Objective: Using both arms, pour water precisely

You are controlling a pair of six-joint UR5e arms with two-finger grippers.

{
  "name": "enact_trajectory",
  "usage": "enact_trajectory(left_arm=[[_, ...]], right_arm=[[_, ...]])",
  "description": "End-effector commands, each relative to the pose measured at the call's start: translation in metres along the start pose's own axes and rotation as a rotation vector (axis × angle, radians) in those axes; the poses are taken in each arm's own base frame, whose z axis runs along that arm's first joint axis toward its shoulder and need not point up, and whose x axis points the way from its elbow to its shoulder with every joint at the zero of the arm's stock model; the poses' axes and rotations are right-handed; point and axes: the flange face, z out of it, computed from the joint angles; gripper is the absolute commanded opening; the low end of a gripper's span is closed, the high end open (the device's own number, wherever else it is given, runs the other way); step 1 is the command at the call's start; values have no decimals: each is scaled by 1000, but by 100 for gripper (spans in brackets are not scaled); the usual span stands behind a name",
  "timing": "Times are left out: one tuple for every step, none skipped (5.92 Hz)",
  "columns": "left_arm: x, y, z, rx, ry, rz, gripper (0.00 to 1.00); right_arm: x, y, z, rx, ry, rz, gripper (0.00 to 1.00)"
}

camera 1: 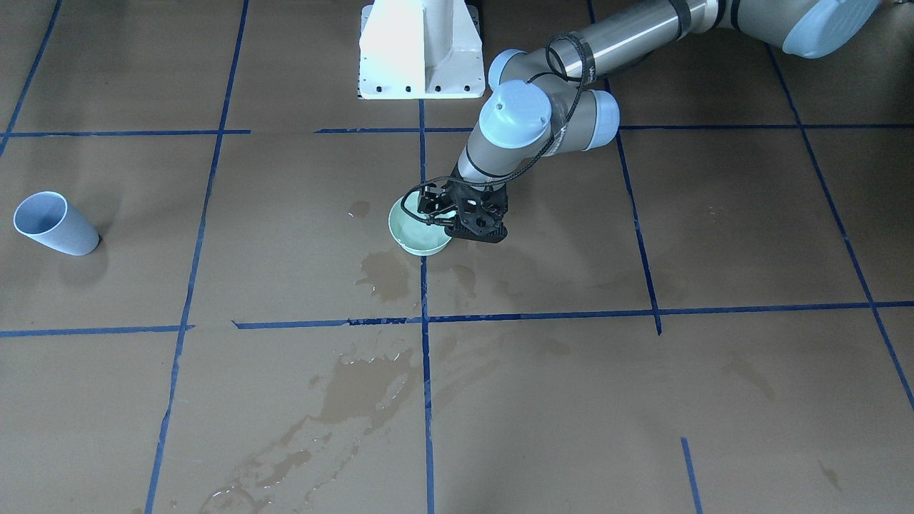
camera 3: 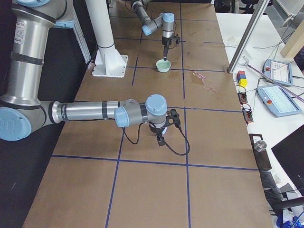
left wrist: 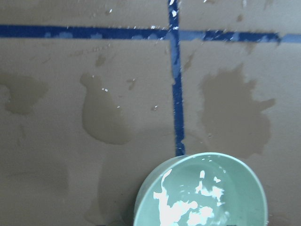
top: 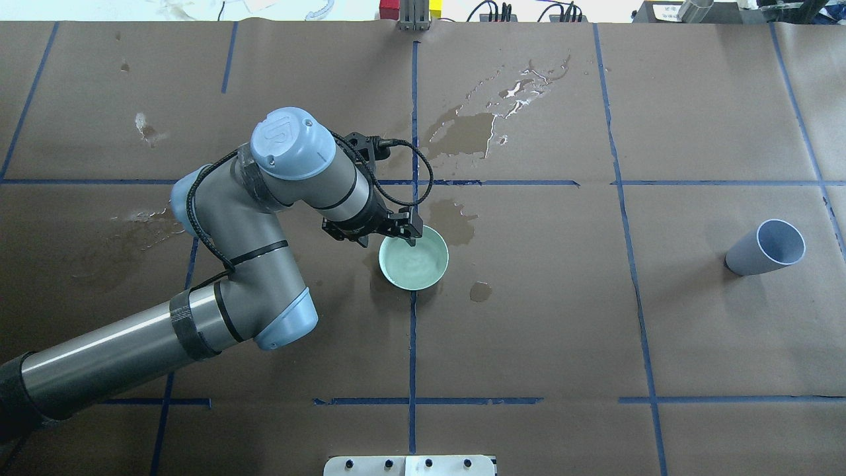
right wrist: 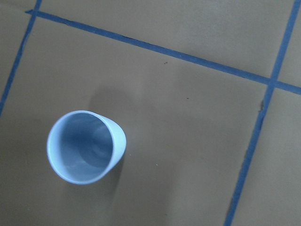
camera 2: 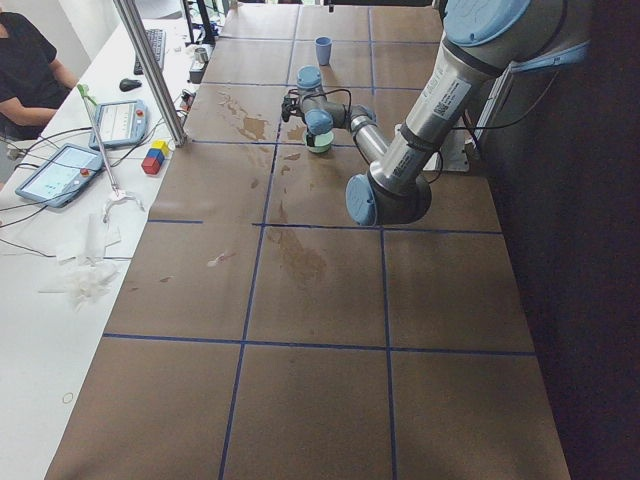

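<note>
A pale green bowl (camera 1: 420,237) stands near the table's middle and also shows in the overhead view (top: 415,259). The water (left wrist: 188,207) shows as a glossy sheen inside it. My left gripper (top: 404,233) comes down on the bowl's rim on the robot's left side and is open. A pale blue cup (top: 767,248) stands far to the robot's right, and the right wrist view shows it empty from above (right wrist: 84,147). My right gripper (camera 3: 160,141) shows only in the exterior right view, pointing down. I cannot tell whether it is open or shut.
Wet spill patches lie around the bowl (camera 1: 385,275), toward the operators' side (top: 462,132) and as a small spot on the robot's side (top: 480,291). The white pedestal (camera 1: 421,50) stands at the robot's edge. Blue tape lines grid the brown table.
</note>
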Motion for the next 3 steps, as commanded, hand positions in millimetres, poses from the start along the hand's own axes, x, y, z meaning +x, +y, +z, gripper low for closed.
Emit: enact_trajectory(left_arm=[[-11, 1, -8, 8, 4, -40, 91], [-10, 2, -10, 10, 6, -41, 92], [-12, 1, -13, 15, 9, -41, 93]], right_arm=[[-50, -11, 18, 85, -74, 4, 100], [-73, 2, 27, 124, -129, 73, 100], [-87, 28, 36, 220, -121, 18, 100]])
